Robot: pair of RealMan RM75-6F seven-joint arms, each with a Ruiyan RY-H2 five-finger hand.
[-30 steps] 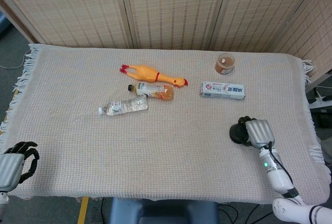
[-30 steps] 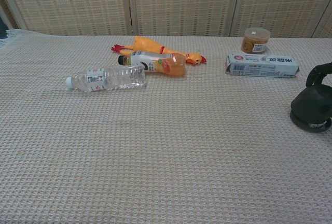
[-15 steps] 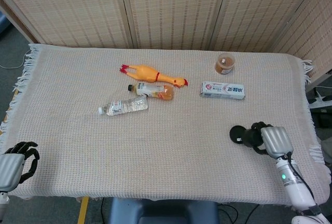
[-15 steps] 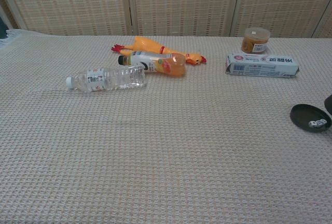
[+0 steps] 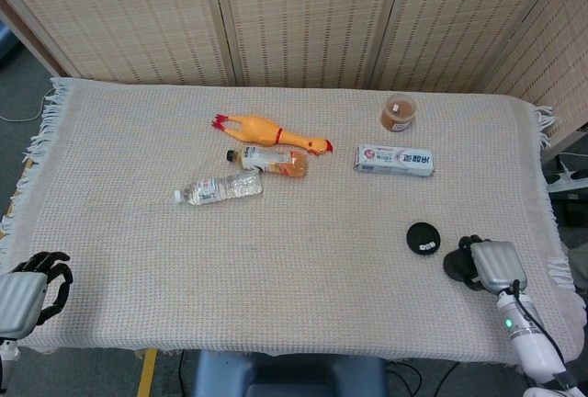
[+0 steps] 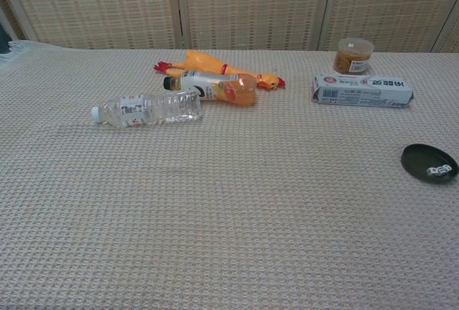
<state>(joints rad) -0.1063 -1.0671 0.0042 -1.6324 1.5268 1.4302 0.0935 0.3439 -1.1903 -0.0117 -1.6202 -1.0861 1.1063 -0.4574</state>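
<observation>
Black round disc point(image 5: 424, 237), lower right of frame, lying flat and free on woven cloth point(image 5: 303, 296). Right hand point(image 5: 485, 266) just beside it, holding a dark round object. Risk: a nudge could slide the disc.

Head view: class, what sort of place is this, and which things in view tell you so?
Probably an indoor test or demonstration table, not a home. A woven cloth covers the table, folding wicker screens stand behind it, and unrelated items lie spread out: a rubber chicken, two bottles, a toothpaste box.

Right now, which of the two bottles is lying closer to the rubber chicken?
The orange juice bottle, lying just in front of the rubber chicken. The clear water bottle lies farther out, toward the table's near-left side.
</observation>
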